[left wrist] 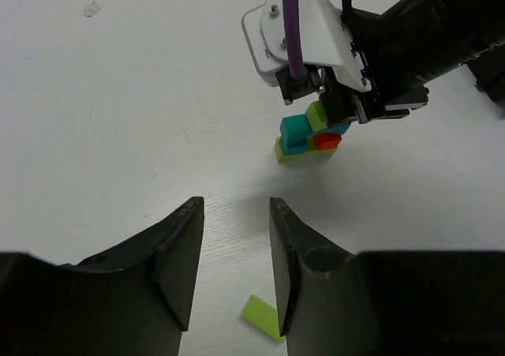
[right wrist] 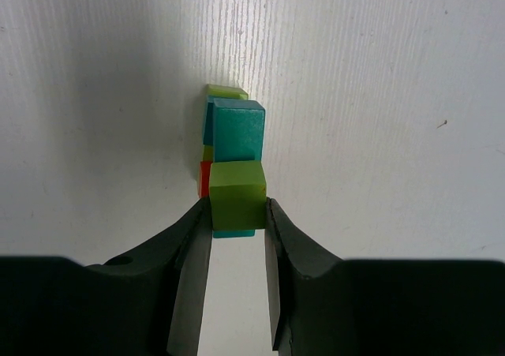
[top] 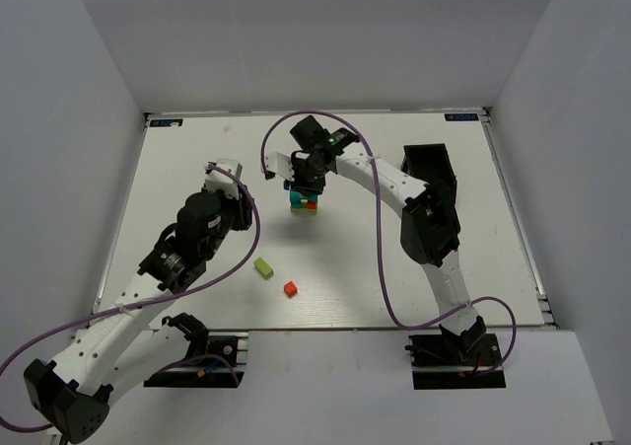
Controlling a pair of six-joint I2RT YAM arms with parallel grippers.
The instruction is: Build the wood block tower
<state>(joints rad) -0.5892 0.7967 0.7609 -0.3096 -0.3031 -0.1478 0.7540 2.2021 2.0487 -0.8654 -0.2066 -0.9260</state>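
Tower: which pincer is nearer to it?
Right. The right pincer is at the tower, shut on the lime cube on top of it. The left pincer is open, off to the tower's left and clear of it.

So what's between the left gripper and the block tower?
Nothing but bare table lies between the left gripper and the tower, as the left wrist view shows.
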